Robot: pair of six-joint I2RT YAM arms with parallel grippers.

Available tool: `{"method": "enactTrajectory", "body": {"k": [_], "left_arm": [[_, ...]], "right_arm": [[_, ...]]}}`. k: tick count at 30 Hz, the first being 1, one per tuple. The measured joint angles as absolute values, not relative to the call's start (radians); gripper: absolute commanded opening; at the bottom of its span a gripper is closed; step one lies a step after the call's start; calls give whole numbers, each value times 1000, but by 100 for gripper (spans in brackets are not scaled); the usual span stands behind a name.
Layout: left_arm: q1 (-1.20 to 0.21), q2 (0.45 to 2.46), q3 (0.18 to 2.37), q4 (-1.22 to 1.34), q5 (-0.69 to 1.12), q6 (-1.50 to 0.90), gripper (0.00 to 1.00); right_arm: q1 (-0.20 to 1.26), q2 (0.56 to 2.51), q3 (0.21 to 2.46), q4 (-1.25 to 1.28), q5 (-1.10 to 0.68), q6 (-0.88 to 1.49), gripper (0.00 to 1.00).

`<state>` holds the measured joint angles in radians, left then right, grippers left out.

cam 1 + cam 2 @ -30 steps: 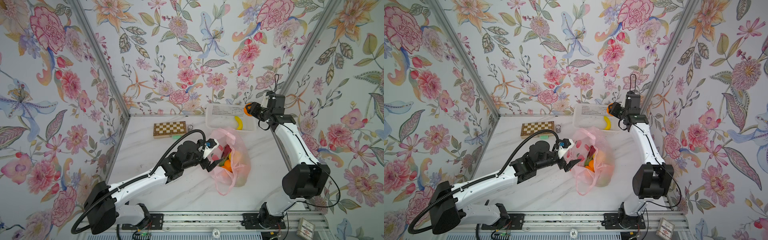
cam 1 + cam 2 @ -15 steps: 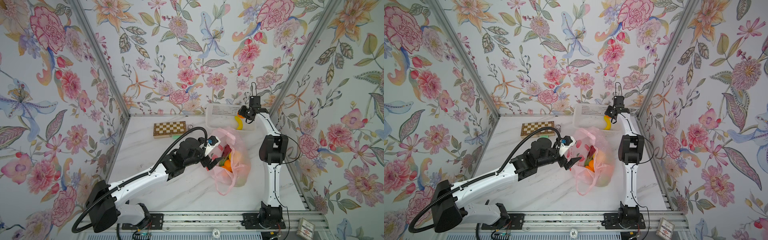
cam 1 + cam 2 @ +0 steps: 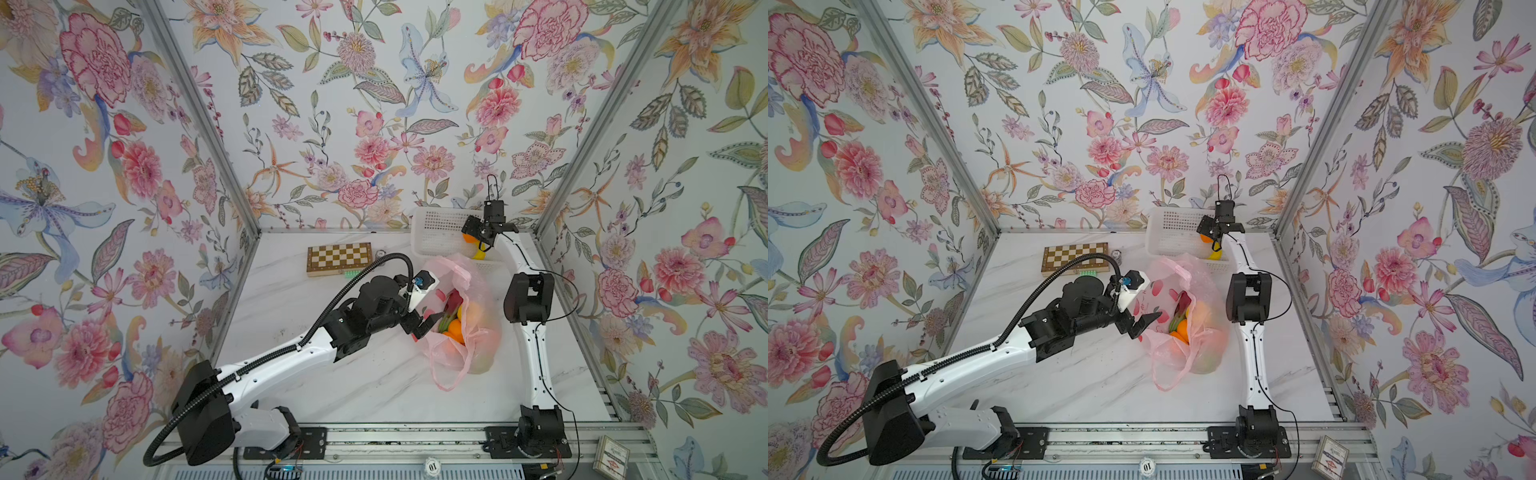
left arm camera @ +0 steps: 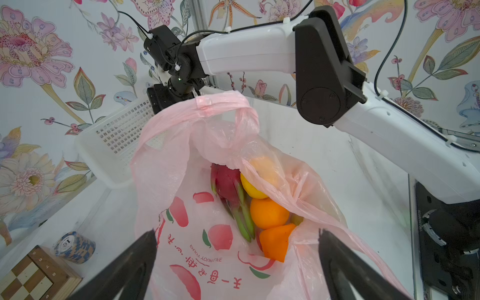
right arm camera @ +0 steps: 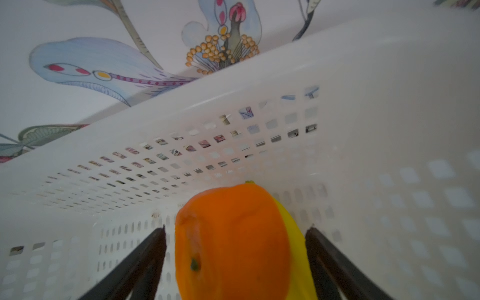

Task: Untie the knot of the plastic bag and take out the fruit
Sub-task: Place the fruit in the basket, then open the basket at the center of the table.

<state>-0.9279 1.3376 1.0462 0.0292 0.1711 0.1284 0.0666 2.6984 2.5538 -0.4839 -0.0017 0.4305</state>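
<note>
The thin translucent pink plastic bag (image 3: 478, 291) (image 3: 1208, 291) with red printed marks lies right of centre on the white marbled table (image 3: 332, 386) in both top views. Its long axis runs up and down the frame and its mouth gapes toward the left. One loop handle (image 4: 215, 106) arches loose over the mouth's far end in the left wrist view.

Inside the bag sit a magenta dragon fruit with green tips (image 4: 228, 181), a yellow round fruit (image 4: 253, 189), a round orange (image 4: 268, 213) and an angular orange piece (image 4: 275, 241). A paler fruit shows through the plastic (image 4: 262, 166).

The left gripper (image 3: 419, 326) (image 4: 237, 233) hovers at the mouth's left edge with its jaws spread wide, gripping nothing. Its fingers flank the bag's printed wall.

Just above the bag, at the table's upper right against the back wall, stands a white perforated plastic basket (image 3: 436, 228). It holds an orange fruit (image 5: 231, 246) resting against a yellow banana (image 5: 293, 246). The right gripper (image 5: 235, 230) reaches into the basket with its jaws parted, a gap on either side of the orange fruit, so it grips nothing.

Left of the basket lie a wooden chessboard box (image 3: 338, 258) and a small stack of poker chips (image 4: 75, 246)
</note>
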Motion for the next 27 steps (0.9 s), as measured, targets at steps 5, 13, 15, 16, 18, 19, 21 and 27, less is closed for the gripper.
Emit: {"method": "enactTrajectory", "body": {"k": [5, 13, 15, 16, 18, 19, 21, 27], "left_arm": [[-928, 1353, 1046, 30, 153, 106, 98], [-928, 1394, 1036, 46, 95, 29, 74], [-928, 1411, 1036, 46, 84, 6, 70], [-928, 1418, 1036, 46, 80, -5, 68], [-928, 1436, 1036, 46, 70, -30, 64], [-928, 1444, 1036, 46, 67, -41, 63], [-928, 1457, 1036, 46, 67, -58, 61], [-928, 1517, 1047, 53, 64, -105, 54]], "right_arm": [[74, 2655, 2540, -528, 13, 402, 98], [86, 2221, 2207, -541, -1, 388, 99], [100, 2070, 2066, -504, -8, 387, 99], [108, 1993, 1991, -488, -10, 388, 99], [124, 1844, 1840, -434, -16, 389, 99], [131, 1777, 1764, -410, -20, 390, 99], [141, 1644, 1609, -367, -31, 398, 99], [158, 1298, 1248, -331, -42, 449, 98]]}}
